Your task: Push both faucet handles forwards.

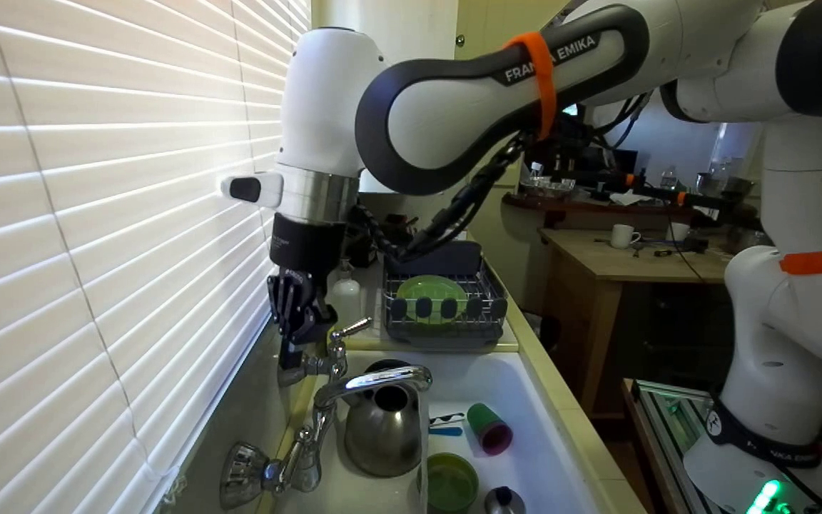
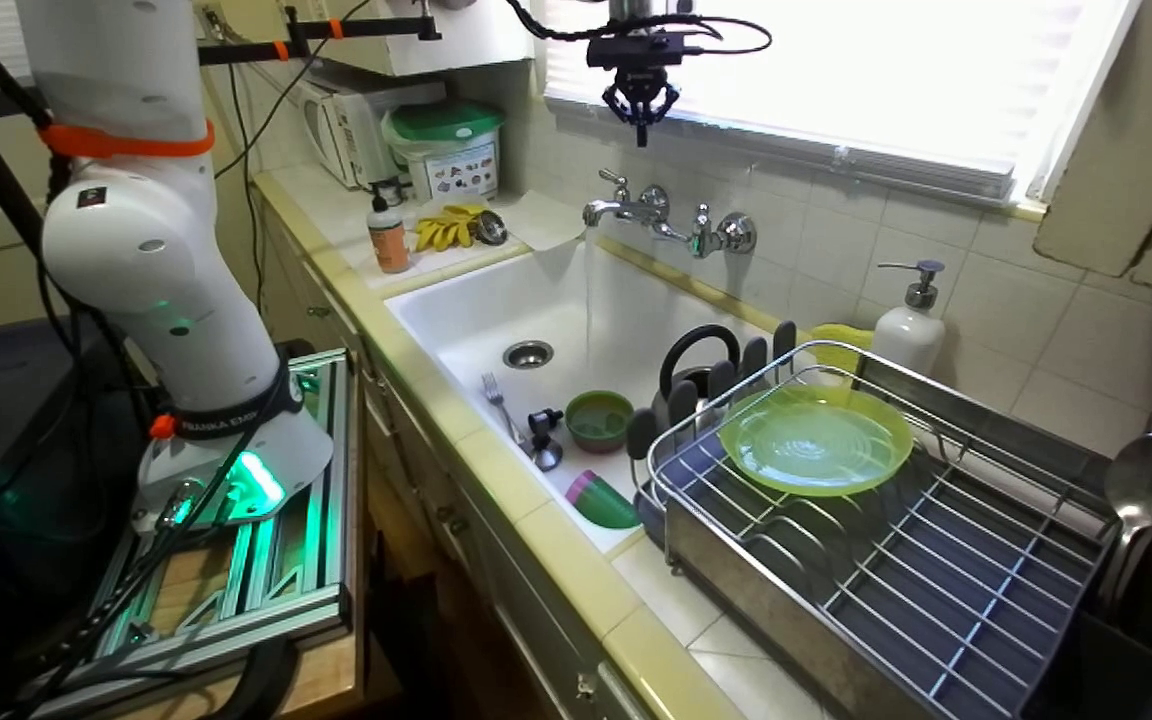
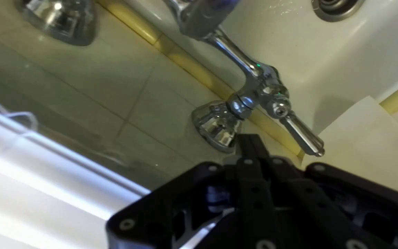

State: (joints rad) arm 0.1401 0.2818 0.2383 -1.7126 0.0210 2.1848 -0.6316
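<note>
Gripper point(image 2: 642, 140) hangs clear above the faucet handle point(image 3: 301, 133) and its twin handle point(image 2: 703, 232), fingers point(image 3: 244, 148) together. Thin water stream point(image 2: 589, 290) falls from spout point(image 2: 610, 208) into sink point(image 2: 456, 305).

You've got two handles point(image 1: 352, 328), one spout point(image 1: 375, 381), one kettle point(image 1: 382, 439), one bowl point(image 1: 448, 464), one drain point(image 2: 528, 354), one rack point(image 1: 447, 333), two mugs point(image 1: 623, 236), two pump bottles point(image 2: 908, 335), one tub point(image 2: 458, 165), one gripper point(image 2: 642, 138).

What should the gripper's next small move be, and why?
Probably lower the shut gripper toward the faucet handle beside it in the wrist view. An exterior view shows the gripper hanging higher than both that one and the other handle, touching neither, so it likely must come down before it can push.
</note>
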